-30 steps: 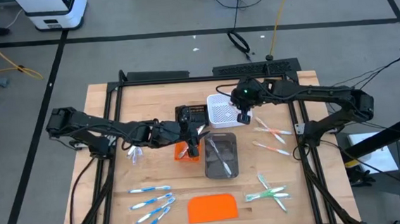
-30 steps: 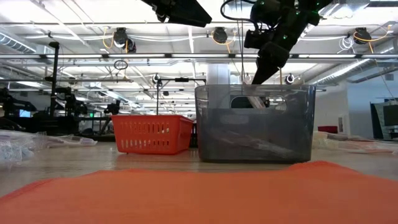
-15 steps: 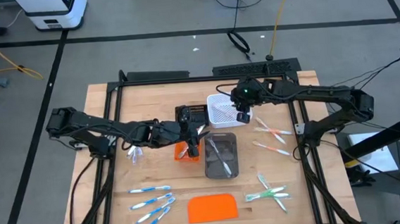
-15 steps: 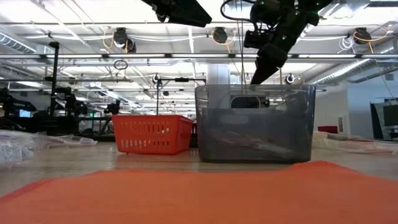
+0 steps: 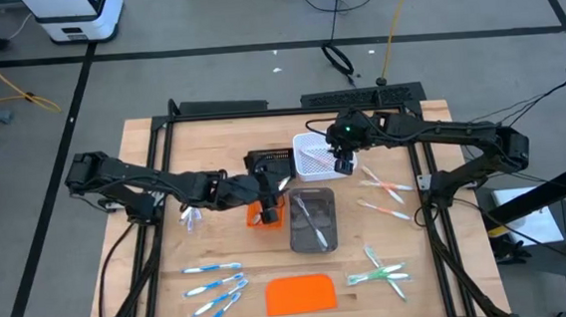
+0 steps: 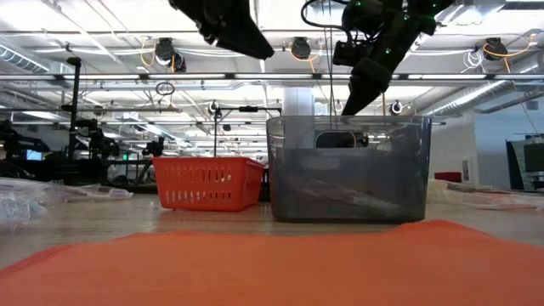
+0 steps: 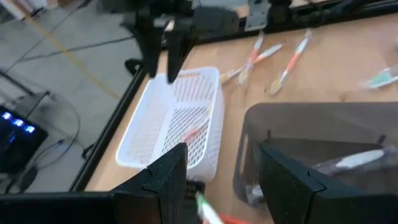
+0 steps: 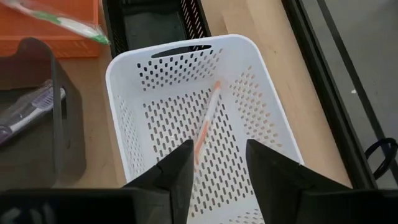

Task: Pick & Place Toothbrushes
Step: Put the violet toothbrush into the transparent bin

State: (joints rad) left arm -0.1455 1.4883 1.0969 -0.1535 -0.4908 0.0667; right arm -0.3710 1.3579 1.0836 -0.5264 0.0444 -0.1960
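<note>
Right wrist view looks straight down into the white perforated plastic basket (image 8: 205, 112), where one pink-and-white toothbrush (image 8: 206, 122) lies on the mesh floor, its long axis running roughly along the basket's length; the right gripper (image 8: 214, 165) hangs above it with fingers apart and nothing between them. In the high view this basket (image 5: 308, 159) sits toward the far edge of the wooden table (image 5: 163, 157), and the remaining pink toothbrushes (image 5: 384, 195) lie scattered toward the right edge, just beside the right gripper (image 5: 344, 161), each angled diagonally across the boards. That makes the right arm clearly the nearer one for them (the left is across the tray cluster). The left gripper (image 5: 271, 205) hovers over the small orange tray (image 5: 255, 215) beside the grey translucent bin (image 5: 312, 221), fingers parted, and a green toothbrush (image 8: 59, 22) shows at the orange tray. Blue toothbrushes (image 5: 215, 286) wait near the front-left corner, green ones (image 5: 381, 274) toward the front-right, either side of a flat orange rounded slab (image 5: 301, 294).
</note>
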